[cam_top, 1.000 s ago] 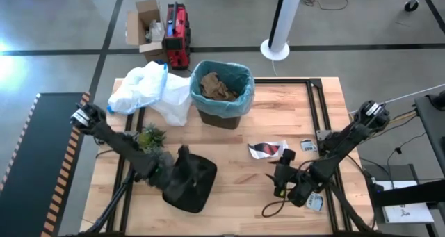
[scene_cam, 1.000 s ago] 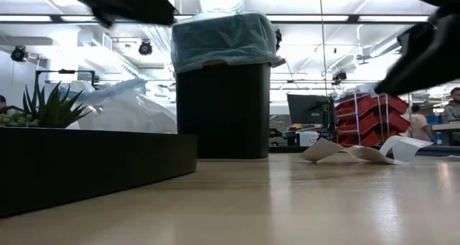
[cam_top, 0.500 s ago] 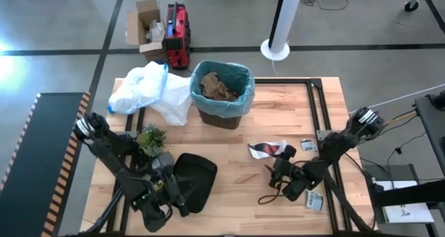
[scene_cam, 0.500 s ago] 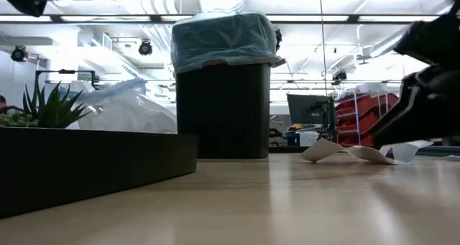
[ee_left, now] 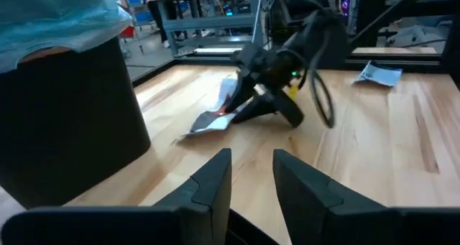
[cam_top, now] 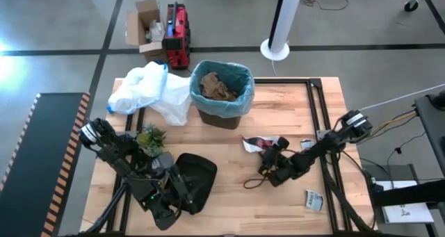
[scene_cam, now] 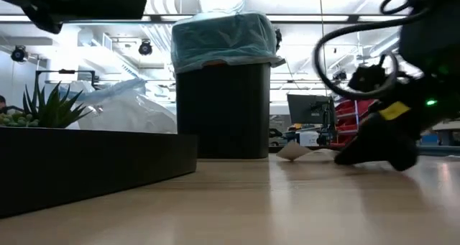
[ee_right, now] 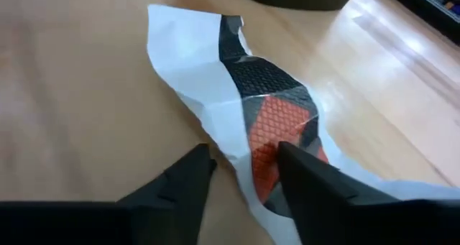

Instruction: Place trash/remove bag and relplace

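Observation:
The black bin (cam_top: 222,110) stands at the far middle of the table. It is lined with the light-blue bag (cam_top: 243,84) and has crumpled brown paper trash (cam_top: 215,87) inside. A white wrapper printed red and black (ee_right: 266,101) lies curled on the table near the bin (cam_top: 254,144). My right gripper (ee_right: 244,157) is low on the table at the wrapper's near end, open, with one finger beside it and the other over it. My left gripper (ee_left: 249,159) hovers by the flat black tray (cam_top: 200,173) near the front edge. It is narrowly open with nothing between its fingers. My right gripper comes slanting down from the table's right, its fingers straddling one long edge of the wrapper. One fingertip (ee_right: 291,159) lies over the red-printed part. The wrapper is curled, partly raised off the wood. I cannot tell whether it is pinched.
A white plastic bag (cam_top: 149,91) lies at the far left beside the bin, with a green plant sprig (cam_top: 150,137) behind the tray. Two small packets (cam_top: 308,145) (cam_top: 314,200) lie at the right. A black cable loop (cam_top: 254,183) trails from the right arm.
My right gripper has sunk to the table and gone left toward the wrapper, which has slid a little toward the table's left. My left gripper has swung from above the tray toward the table's near edge and lowered.

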